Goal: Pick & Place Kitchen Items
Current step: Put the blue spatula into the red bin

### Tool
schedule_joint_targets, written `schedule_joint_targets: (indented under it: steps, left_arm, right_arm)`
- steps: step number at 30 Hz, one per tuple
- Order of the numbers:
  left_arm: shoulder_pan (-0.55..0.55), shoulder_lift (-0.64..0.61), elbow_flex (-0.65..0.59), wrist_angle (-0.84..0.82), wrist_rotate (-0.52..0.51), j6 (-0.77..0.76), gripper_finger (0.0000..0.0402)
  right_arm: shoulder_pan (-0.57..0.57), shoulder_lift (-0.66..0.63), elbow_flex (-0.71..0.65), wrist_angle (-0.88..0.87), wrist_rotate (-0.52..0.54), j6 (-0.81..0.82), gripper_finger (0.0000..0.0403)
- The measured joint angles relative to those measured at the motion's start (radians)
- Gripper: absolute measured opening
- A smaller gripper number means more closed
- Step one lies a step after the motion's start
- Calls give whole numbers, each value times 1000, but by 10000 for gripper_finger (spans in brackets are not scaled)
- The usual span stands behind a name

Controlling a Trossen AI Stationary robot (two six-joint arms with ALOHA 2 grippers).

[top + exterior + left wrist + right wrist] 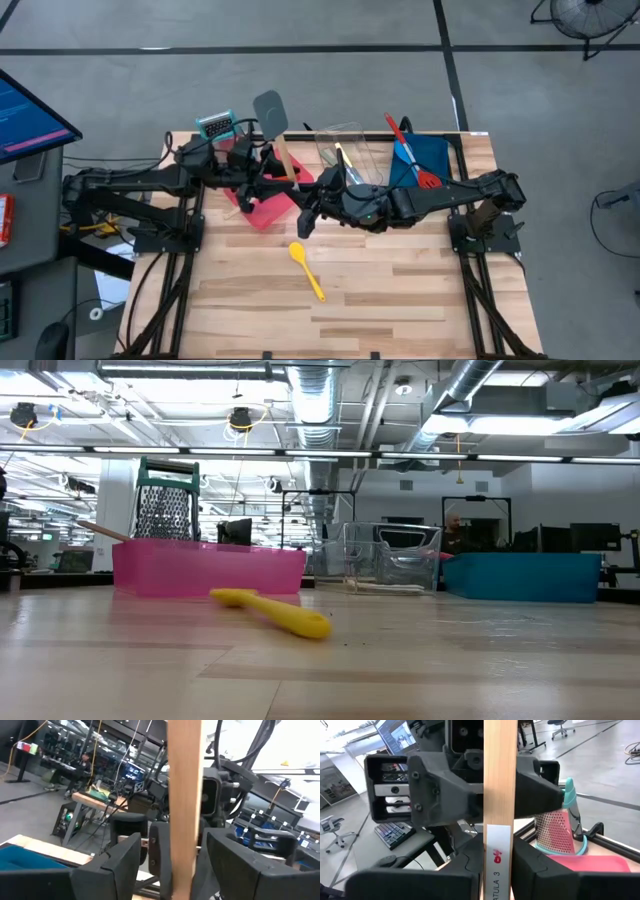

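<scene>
A grey-teal spatula (270,108) with a wooden handle (288,155) stands roughly upright, head up, above the pink-red tray (262,212). My left gripper (277,170) comes from the table's left and my right gripper (304,196) from its right. Only the right one is shut on the handle, which shows in the left wrist view (185,780) and the right wrist view (499,770). A yellow spoon (307,268) lies on the table in front of the trays; it also shows in the low view (270,610). A red spatula (410,150) lies over the blue tray (432,155). Neither gripper shows in the low view. My left gripper is still open, with the wooden handle (185,845) between its two fingers, farther toward the head than my right gripper. The fingers are about level, come from the table's left and lie across the handle. My right gripper pinches the handle's lower, labelled part (499,845) between its two fingers. These fingers are about level, come from the table's right and lie across the handle. The spatula stands upright, clear of the tray.
A teal-topped box grater (215,127) stands at the far left behind the pink-red tray. A clear tray (345,150) holding a slim utensil sits between the pink-red and blue trays. Bare wooden tabletop (400,290) lies toward the near edge.
</scene>
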Motion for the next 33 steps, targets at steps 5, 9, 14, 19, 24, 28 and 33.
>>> schedule_joint_targets:
  steps: [5,9,14,19,24,28,33]
  left_arm:
    - [0,0,0,-1,2,1,208]
    - [0,6,0,1,16,1,185]
    - [0,8,0,8,32,2,128]
    - [0,8,0,14,37,2,65]
    - [0,7,0,23,41,0,27]
    - [0,7,0,28,48,-1,27]
    - [0,7,0,31,46,0,32]
  right_arm:
    - [0,0,0,0,-19,0,55]
    - [6,0,0,0,-30,0,55]
    - [8,0,0,0,-44,-2,55]
    - [6,0,0,-2,-42,-6,55]
    - [6,-1,0,-3,-35,-9,58]
    - [6,-1,0,2,-40,-9,67]
    - [7,-1,0,-5,-46,-9,80]
